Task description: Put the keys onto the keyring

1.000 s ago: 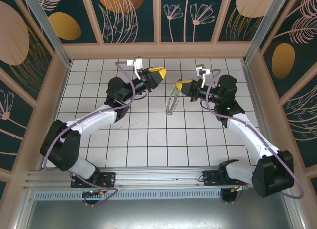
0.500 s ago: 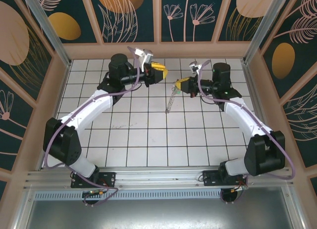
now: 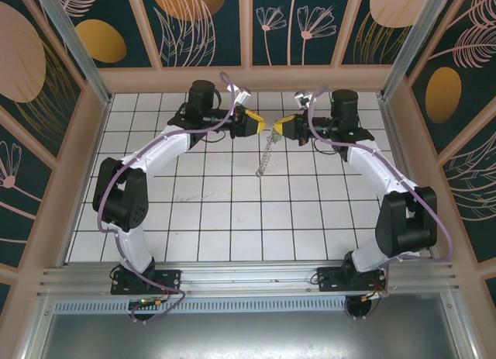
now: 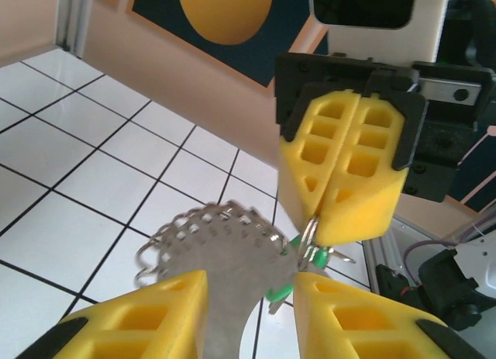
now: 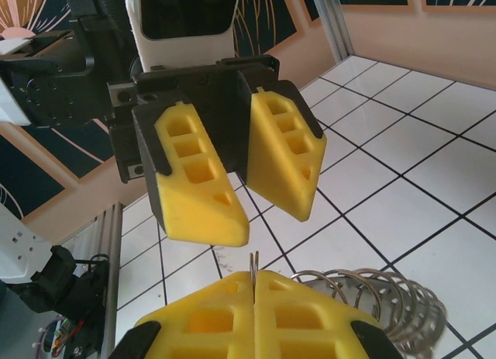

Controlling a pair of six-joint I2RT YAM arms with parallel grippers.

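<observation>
Key [image 4: 314,257], the green-headed one, dangles right at the fingertips of the right gripper [image 3: 279,129], which is clamped tight on a wire loop of the keyring [image 3: 266,156]. The rest of the keyring hangs down from there over the tiles [image 3: 232,212], near the back wall. Left gripper [image 3: 259,125] faces it nose to nose, jaws apart, nothing in them.
</observation>
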